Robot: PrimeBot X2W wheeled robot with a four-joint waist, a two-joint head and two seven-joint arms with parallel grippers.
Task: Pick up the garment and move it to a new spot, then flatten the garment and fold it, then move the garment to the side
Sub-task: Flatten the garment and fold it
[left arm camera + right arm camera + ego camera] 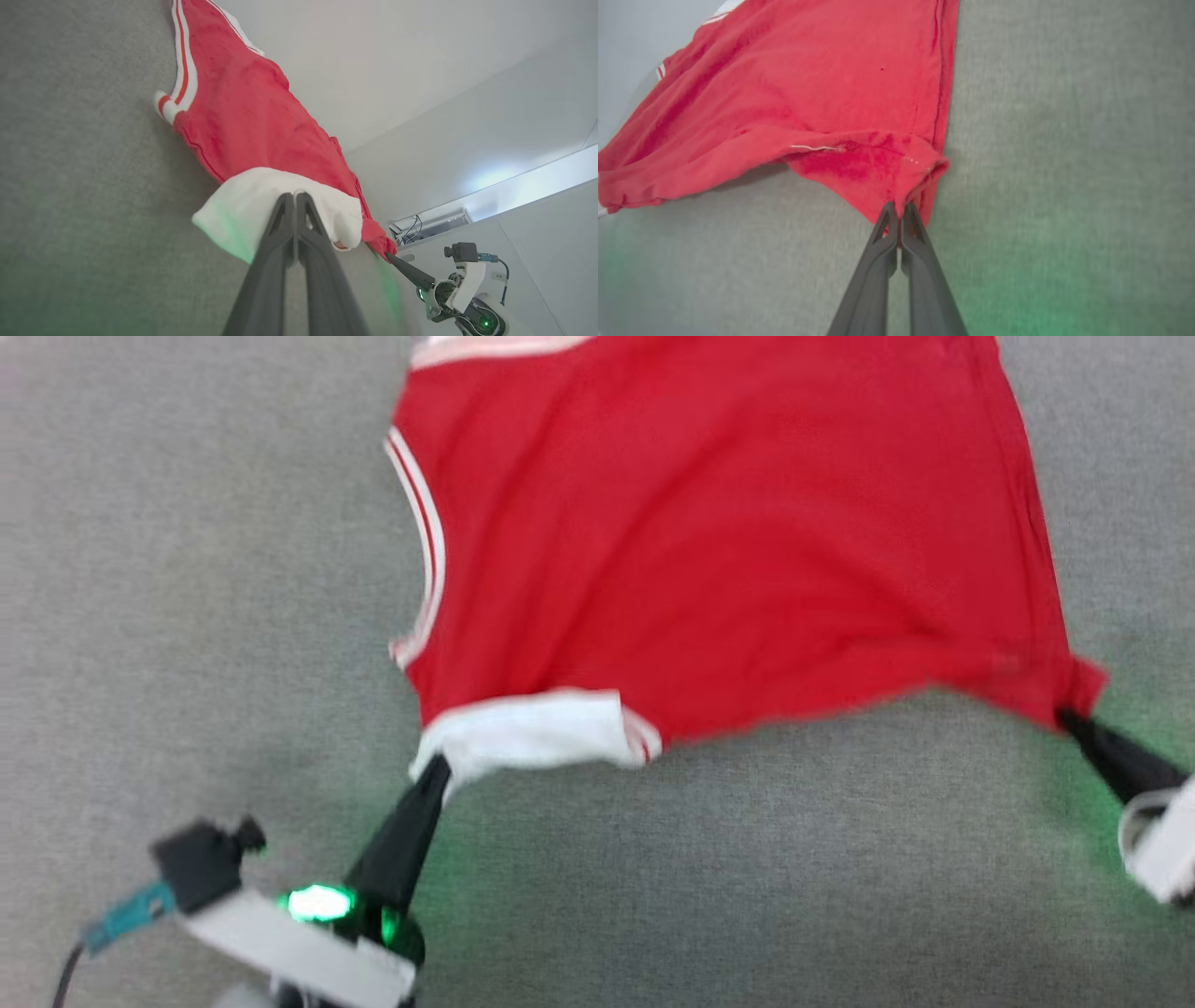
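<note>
Garment (pixel 709 541) red, spread over grey table (pixel 187 569), far part lying flat. Left fingers (pixel 411 831) pressed together, pinching white sleeve (pixel 537 728) at near-left corner. Right fingers (pixel 1111 756) pressed together on red hem corner (pixel 1078 686) at near right. Hem between the two grips raised off table, shadow beneath. Striped neckline trim (pixel 425 537) runs along left side. Head view blurred.

The garment (pixel 728 541) ran off the head view's top edge, and that whole view was blurred. The right gripper (pixel 1067 716) was cut by its right edge, tips buried in cloth.
</note>
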